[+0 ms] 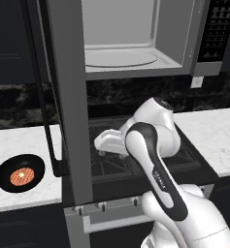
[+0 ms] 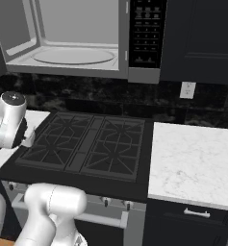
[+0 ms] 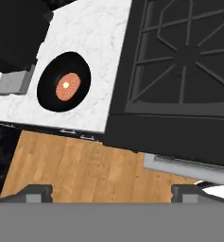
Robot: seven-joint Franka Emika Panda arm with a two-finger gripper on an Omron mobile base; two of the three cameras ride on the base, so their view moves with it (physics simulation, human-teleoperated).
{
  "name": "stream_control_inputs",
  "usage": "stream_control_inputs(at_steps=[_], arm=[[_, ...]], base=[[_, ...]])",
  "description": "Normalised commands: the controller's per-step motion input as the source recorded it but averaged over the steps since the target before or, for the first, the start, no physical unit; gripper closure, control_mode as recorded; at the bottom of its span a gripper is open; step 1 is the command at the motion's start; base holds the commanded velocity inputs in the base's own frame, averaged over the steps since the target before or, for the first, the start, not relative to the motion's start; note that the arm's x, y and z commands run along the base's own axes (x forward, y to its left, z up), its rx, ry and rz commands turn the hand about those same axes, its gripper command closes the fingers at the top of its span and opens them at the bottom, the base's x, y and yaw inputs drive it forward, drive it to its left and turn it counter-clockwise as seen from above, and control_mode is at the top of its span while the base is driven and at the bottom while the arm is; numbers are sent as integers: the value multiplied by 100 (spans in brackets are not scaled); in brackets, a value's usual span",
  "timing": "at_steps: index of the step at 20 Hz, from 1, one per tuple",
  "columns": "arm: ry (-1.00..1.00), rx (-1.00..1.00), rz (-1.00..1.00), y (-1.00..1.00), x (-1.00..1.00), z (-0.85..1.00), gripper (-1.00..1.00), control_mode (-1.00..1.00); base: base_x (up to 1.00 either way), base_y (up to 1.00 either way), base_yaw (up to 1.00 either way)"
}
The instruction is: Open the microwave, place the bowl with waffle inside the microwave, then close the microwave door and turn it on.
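The microwave point(image 1: 136, 58) stands open, its pale cavity and round turntable point(image 2: 73, 56) bare. The microwave door point(image 1: 68, 97) is swung out towards me, edge-on, with its black bar handle point(image 1: 42, 97) on the left side. The black bowl point(image 1: 5, 170) rests on the white counter left of the stove, the orange waffle point(image 1: 22, 176) lying flat in it. In the hand view the bowl point(image 3: 49, 90) and waffle point(image 3: 67, 86) lie at upper left, well away from my gripper point(image 3: 111, 191). It is open, its fingertips point(image 3: 38, 193) wide apart with nothing between them. It hovers over the stove's front edge.
The black gas stove point(image 2: 86, 144) lies under the microwave, with marble counters at left point(image 1: 19, 140) and right point(image 2: 197, 158). The button panel point(image 2: 146, 33) sits right of the cavity. The open door hangs over the left counter's right end. Wooden floor point(image 3: 75, 165) shows below the hand.
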Motion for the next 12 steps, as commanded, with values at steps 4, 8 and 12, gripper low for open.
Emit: stream_control_inputs(at_steps=[4, 8, 12], arm=[[13, 2, -3, 38, 14, -48, -100, -100], [11, 0, 0, 44, 0, -37, -100, -100], [5, 0, 0, 48, 0, -24, -100, -100]], base=[[0, 0, 0], [0, 0, 0], [0, 0, 0]])
